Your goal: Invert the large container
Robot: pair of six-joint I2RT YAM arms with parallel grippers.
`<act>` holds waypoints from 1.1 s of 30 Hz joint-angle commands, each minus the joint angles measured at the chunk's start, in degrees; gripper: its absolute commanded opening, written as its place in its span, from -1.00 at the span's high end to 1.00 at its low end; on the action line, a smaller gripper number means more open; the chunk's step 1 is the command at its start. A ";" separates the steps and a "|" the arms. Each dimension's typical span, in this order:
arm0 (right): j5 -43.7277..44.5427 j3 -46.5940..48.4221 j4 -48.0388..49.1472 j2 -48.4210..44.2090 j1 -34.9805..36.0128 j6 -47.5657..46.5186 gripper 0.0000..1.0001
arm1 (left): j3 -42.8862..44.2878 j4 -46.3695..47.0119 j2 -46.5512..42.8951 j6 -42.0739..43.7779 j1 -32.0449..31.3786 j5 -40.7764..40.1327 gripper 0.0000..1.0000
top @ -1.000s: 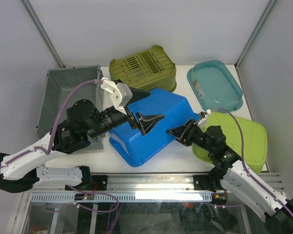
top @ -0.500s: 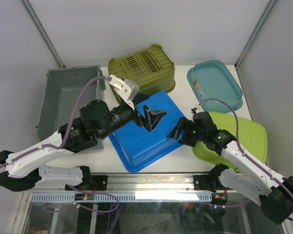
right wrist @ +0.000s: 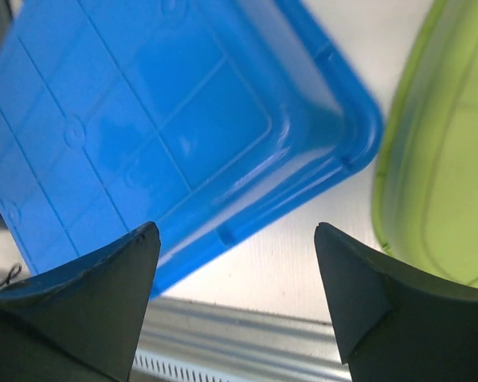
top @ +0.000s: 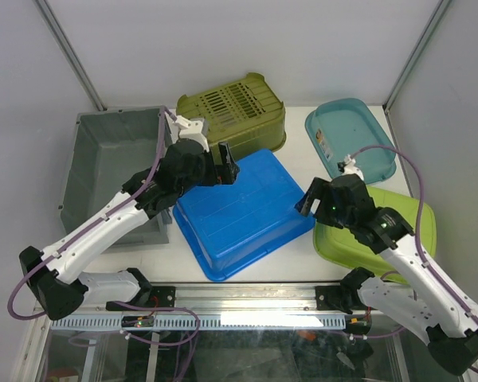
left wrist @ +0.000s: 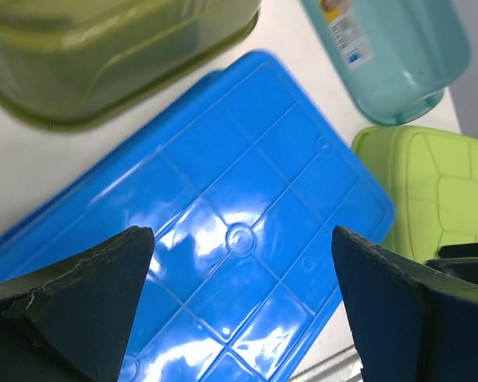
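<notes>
You have the large blue container point(top: 239, 211) lying bottom-up in the middle of the table point(top: 303, 259), rim down on the surface, turned at an angle so that one corner points to the near edge. Your left gripper point(top: 225, 165) hangs over the container's far left corner with its fingers spread wide and nothing between them; its wrist view looks down through the gap at the ribbed blue base. Your right gripper point(top: 308, 199) is at the container's right corner, above the strip of table between it and the lime green tub point(top: 390, 227) at the near right corner. Its fingers are also apart and empty. Neither gripper touches the plastic. An olive basket point(top: 233, 111) stands upside down at the far edge, just beside the container. A teal tray point(top: 350, 139) lies in the far right corner, and a grey bin point(top: 103, 171) sits along the left edge.
</notes>
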 commanded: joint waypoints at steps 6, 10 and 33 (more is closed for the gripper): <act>16.71 4.63 0.01 -3.39 -0.09 -2.20 -0.72 | -9.65 -4.71 -1.98 -12.38 2.74 -3.49 -0.98; 9.32 -1.02 -2.60 -4.16 -0.09 1.07 -0.72 | -13.94 -3.60 -3.01 -12.65 2.77 -2.21 -0.98; 17.35 -9.56 -12.00 -5.69 -0.22 20.31 -0.70 | -18.91 6.83 5.46 -10.00 2.75 14.16 -0.98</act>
